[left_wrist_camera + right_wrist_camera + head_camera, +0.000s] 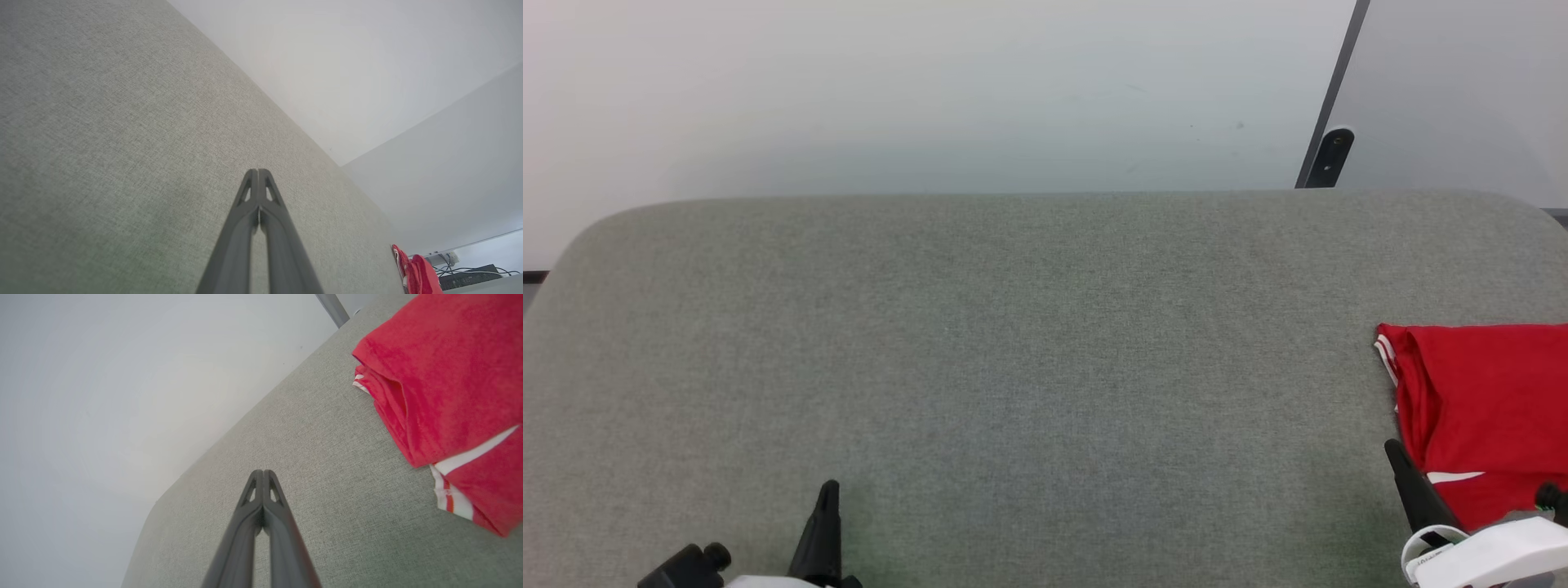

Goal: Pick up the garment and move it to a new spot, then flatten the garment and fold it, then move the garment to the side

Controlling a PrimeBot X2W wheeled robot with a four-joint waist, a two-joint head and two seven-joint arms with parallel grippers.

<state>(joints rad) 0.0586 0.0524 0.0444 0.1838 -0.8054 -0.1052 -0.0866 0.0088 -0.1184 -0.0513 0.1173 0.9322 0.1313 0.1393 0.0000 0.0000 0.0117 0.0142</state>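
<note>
The red garment (pixel 1486 408) lies folded at the right edge of the grey table (pixel 1013 343), white striped trim showing along its near and left sides. In the right wrist view the garment (pixel 449 384) sits up and to the right of my right gripper (pixel 262 472), which is shut and empty, apart from the cloth. In the head view my right gripper (pixel 1391 445) stands just left of the garment's near corner. My left gripper (pixel 828 487) rests shut and empty at the lower left, fingers pressed together (pixel 258 171). The garment (pixel 416 271) appears far off in the left wrist view. Its lettering is hidden.
A pale wall rises behind the table, with a dark post and bracket (pixel 1331 155) at the back right. A black device with cables (pixel 470 277) sits beyond the table's far end in the left wrist view.
</note>
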